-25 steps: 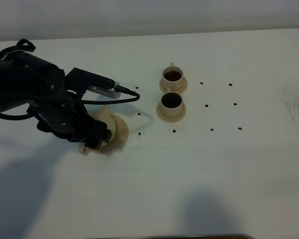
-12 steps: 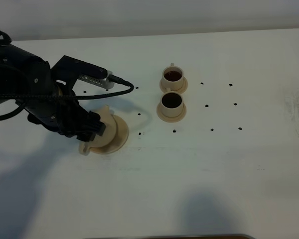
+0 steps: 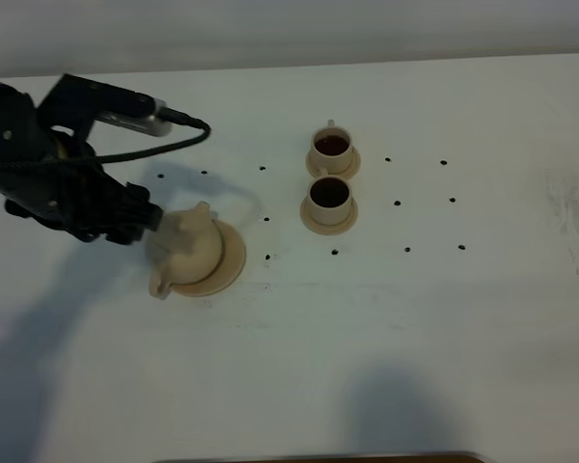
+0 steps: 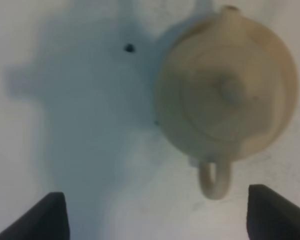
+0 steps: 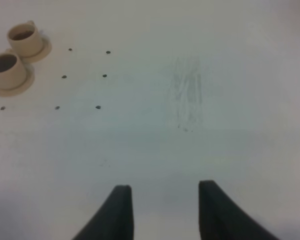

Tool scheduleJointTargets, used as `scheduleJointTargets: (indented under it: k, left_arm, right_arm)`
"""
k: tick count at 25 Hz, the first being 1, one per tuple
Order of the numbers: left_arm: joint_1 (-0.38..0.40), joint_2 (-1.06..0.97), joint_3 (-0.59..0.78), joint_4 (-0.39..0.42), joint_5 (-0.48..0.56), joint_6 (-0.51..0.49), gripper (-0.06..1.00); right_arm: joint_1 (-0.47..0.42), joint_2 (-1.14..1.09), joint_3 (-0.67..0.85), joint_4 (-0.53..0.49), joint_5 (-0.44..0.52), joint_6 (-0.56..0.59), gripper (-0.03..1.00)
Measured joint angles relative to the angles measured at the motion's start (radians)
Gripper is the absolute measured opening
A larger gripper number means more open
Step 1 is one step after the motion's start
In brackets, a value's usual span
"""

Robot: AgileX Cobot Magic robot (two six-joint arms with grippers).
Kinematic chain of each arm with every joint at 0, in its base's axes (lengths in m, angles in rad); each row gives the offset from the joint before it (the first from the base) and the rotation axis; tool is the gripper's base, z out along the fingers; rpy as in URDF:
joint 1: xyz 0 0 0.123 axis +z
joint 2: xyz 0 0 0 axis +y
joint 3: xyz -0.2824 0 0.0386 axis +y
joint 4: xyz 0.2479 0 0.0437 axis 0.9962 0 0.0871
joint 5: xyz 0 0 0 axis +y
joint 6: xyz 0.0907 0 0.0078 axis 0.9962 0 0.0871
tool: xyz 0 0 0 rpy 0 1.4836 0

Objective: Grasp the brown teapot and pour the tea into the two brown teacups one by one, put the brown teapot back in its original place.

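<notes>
The brown teapot (image 3: 187, 247) stands upright on its original place, the wide saucer (image 3: 228, 262), at the table's left, with its loop handle (image 4: 214, 178) toward the front. My left gripper (image 3: 143, 220) hovers just left of it and is open and empty; in the left wrist view (image 4: 157, 220) its two fingertips stand far apart below the handle, touching nothing. The two brown teacups (image 3: 331, 146) (image 3: 328, 194) sit on small saucers at centre, each holding dark tea. They also show in the right wrist view (image 5: 24, 37) (image 5: 5, 69). My right gripper (image 5: 162, 215) is over bare table, its jaws slightly apart and empty.
Small black dots (image 3: 396, 204) mark the white table (image 3: 415, 338) around the cups and near the teapot saucer. A cable (image 3: 164, 145) loops off the left arm above the teapot. A scuffed patch (image 3: 569, 207) lies at the far right.
My left arm has drawn back to the left and away from the teapot, uncovering it on its saucer. The teapot, the cups and the right gripper have not moved.
</notes>
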Motion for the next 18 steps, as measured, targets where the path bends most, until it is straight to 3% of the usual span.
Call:
scheduleJointTargets:
  k: [9,18]
  left_arm:
    - [0.09,-0.115,0.0,0.025,0.017,0.01,0.77]
    - [0.174,-0.241,0.001,0.044,0.117,0.032,0.77]
  right_arm:
    - [0.0,0.0,0.0,0.0,0.0,0.0,0.31]
    - [0.0,0.0,0.0,0.0,0.0,0.0,0.31]
